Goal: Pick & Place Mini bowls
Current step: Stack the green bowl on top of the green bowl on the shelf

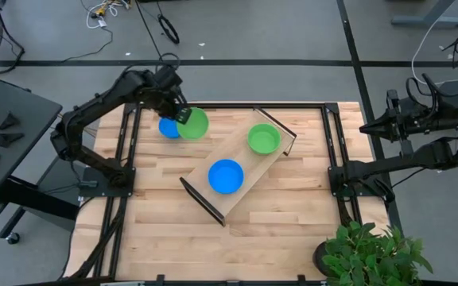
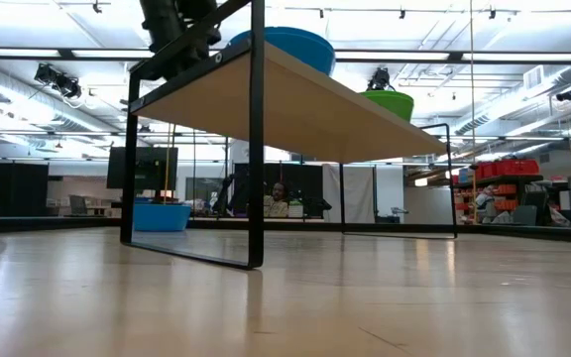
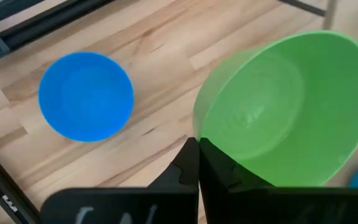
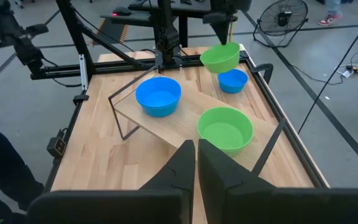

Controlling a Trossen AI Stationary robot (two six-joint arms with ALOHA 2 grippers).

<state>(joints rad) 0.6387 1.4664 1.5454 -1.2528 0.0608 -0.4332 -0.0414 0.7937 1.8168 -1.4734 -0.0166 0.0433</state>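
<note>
Left hand (image 1: 180,116) clenched on the rim of a green mini bowl (image 1: 194,123), lifted above the surface (image 1: 157,206) beside a blue mini bowl (image 1: 168,127). Likely light, rigid, slippery plastic; the thin rim suits pinching. Right hand (image 4: 196,163) closed, empty, off the surface's right edge.

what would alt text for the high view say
The left tool holds a green bowl by its rim above the table, beside a blue bowl. A wooden tray carries one blue bowl and one green bowl; the right arm waits off-table.
</note>
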